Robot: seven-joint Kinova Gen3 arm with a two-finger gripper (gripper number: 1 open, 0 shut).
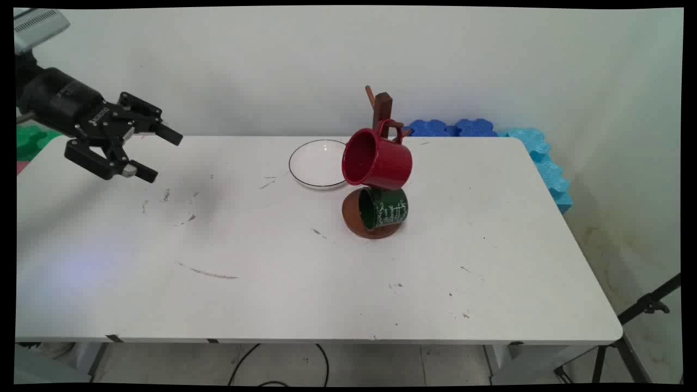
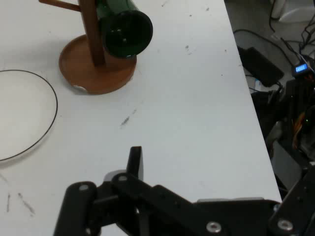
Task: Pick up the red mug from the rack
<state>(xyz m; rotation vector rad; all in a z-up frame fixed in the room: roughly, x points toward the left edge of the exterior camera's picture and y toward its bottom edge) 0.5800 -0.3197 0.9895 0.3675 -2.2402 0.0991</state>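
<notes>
My black gripper (image 1: 159, 155) hovers above the table's far left, open and holding nothing, well apart from everything else. Near the table's middle stands a wooden mug tree (image 1: 381, 106) on a round brown base (image 1: 353, 216). From an upper peg hangs a red mug (image 1: 378, 160), mouth facing left. Below it hangs a dark green mug (image 1: 384, 208) with white lettering. Just left of the tree lies a white plate (image 1: 316, 163) with a thin dark rim. The hand view shows one finger (image 2: 136, 160), the green mug (image 2: 123, 27), the base (image 2: 96, 69) and part of the plate (image 2: 19, 118).
Blue foam blocks (image 1: 452, 128) line the wall behind the table, and lighter blue ones (image 1: 547, 166) run along its right edge. Green foam (image 1: 30, 139) sits at the far left. A black tripod (image 1: 642, 307) stands at lower right. Cables and equipment (image 2: 278, 93) lie beyond the table edge.
</notes>
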